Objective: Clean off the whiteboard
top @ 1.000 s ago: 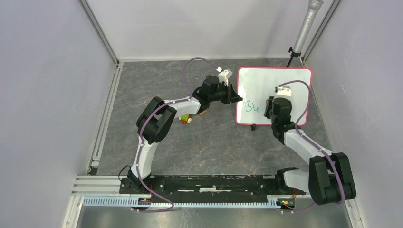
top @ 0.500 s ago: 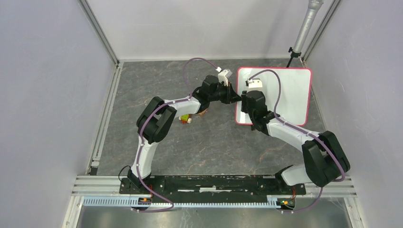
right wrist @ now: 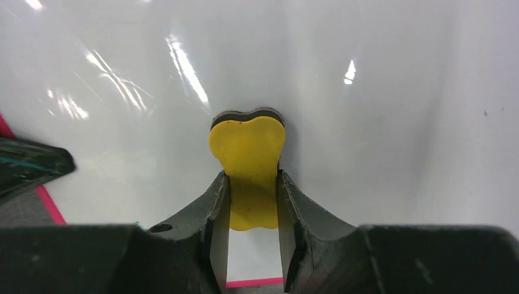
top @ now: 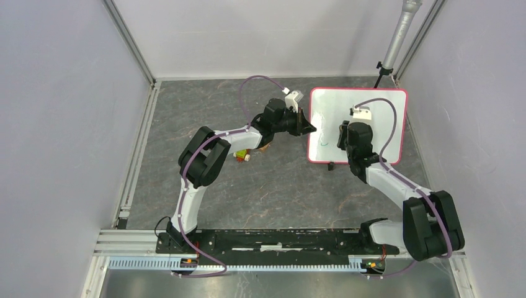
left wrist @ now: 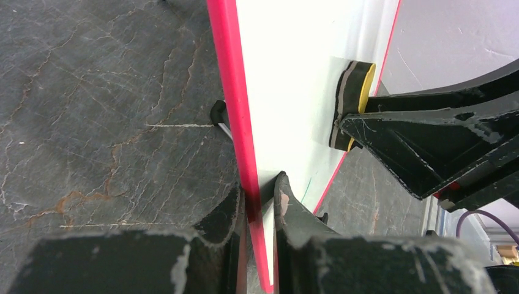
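The whiteboard (top: 384,133), white with a thin pink-red frame, lies at the back right. One short green mark (top: 323,142) shows near its lower left corner. My left gripper (top: 308,129) is shut on the board's left edge; in the left wrist view its jaws (left wrist: 260,196) pinch the pink frame of the board (left wrist: 287,73). My right gripper (top: 343,133) is over the board's left half, shut on a yellow and black eraser (right wrist: 248,153) pressed flat on the white face (right wrist: 398,92). The eraser also shows in the left wrist view (left wrist: 350,104).
A small red and yellow object (top: 243,154) lies on the grey stone table under the left forearm. A grey pole on a black stand (top: 391,49) rises at the back right corner. Walls close in left, back and right.
My right gripper swept the eraser left over the green writing, then back right. Most of the writing is gone; one short stroke remains. The left gripper has not moved.
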### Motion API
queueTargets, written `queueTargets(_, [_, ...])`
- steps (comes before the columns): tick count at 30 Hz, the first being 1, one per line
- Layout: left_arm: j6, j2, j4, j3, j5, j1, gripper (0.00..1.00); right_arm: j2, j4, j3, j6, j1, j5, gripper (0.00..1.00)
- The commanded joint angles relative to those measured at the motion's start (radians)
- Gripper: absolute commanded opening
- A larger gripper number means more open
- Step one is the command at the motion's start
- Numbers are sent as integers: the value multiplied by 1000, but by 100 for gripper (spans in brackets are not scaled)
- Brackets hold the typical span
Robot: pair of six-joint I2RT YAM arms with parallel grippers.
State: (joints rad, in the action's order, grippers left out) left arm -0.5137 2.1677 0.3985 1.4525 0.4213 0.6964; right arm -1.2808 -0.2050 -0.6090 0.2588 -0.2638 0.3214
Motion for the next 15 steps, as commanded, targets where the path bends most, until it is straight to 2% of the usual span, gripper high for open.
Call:
queueTargets(1, [187, 63, -139, -20, -159, 4, 2, 29, 24, 67, -53, 20, 54, 32])
queueTargets(4, [187, 63, -139, -20, -159, 5, 2, 27, 4, 91, -37, -9, 29, 32])
queueTargets(7, [187, 63, -139, -20, -160, 5, 2, 7, -11, 78, -7, -98, 32, 33])
queueTargets(11, [187, 62, -141, -18, -162, 5, 2, -67, -28, 20, 31, -241, 39, 33])
queueTargets(15, [185, 63, -142, -18, -161, 5, 2, -153, -23, -65, 20, -304, 43, 33])
